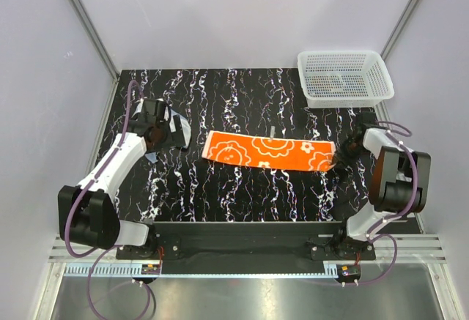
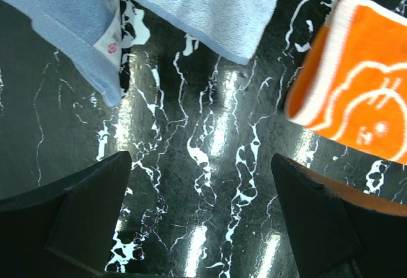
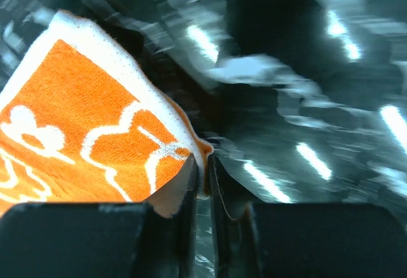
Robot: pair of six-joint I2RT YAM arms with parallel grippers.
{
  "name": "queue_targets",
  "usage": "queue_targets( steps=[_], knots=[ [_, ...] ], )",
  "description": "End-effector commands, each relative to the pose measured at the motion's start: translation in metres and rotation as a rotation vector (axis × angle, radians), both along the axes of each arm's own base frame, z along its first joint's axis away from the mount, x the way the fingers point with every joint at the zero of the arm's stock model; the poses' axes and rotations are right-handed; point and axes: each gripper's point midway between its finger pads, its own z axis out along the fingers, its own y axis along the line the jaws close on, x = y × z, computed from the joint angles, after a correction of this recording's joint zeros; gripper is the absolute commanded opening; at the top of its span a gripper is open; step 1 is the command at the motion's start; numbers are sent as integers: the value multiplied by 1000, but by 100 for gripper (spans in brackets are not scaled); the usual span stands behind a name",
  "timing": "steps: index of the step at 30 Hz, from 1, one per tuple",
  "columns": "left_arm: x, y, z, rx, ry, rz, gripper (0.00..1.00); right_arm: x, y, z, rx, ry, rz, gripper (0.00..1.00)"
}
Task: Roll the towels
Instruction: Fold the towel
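Observation:
An orange towel [image 1: 267,151] with white patterns lies flat as a long strip across the middle of the black marbled table. My right gripper [image 1: 343,159] is shut on the towel's right near corner; the wrist view shows the orange towel [image 3: 95,138] pinched between the closed fingers [image 3: 184,192]. My left gripper [image 1: 167,133] is open and empty above the table, just left of the towel's left end [image 2: 356,93]. A light blue towel [image 2: 191,4] lies under and beyond the left gripper, mostly hidden by it in the top view.
A white plastic basket [image 1: 344,78] stands at the back right corner of the table. Grey walls enclose the table on three sides. The black marbled table [image 1: 242,195] runs bare along the near side.

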Motion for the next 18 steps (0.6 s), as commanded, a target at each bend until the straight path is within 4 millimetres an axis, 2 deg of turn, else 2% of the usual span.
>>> queue_targets(
  steps=[1,4,7,11,14,17,18],
  knots=[
    [5,-9,10,2,-54,-41,98,-6,-42,35,-156,-23,-29,16],
    [4,-16,9,3,-51,-65,98,-6,-57,54,-234,-33,-55,16],
    [3,-21,9,-2,-47,-81,98,-4,-63,78,-271,-57,-53,15],
    [2,-26,13,-19,-59,-94,98,3,-57,110,-263,-131,-24,16],
    [2,-28,15,-30,-63,-99,98,11,-43,130,-264,-182,20,16],
    [2,-29,18,-39,-69,-103,98,22,-13,143,-258,-209,102,17],
    [1,-30,18,-41,-70,-104,98,25,5,141,-252,-204,155,17]
  ],
)
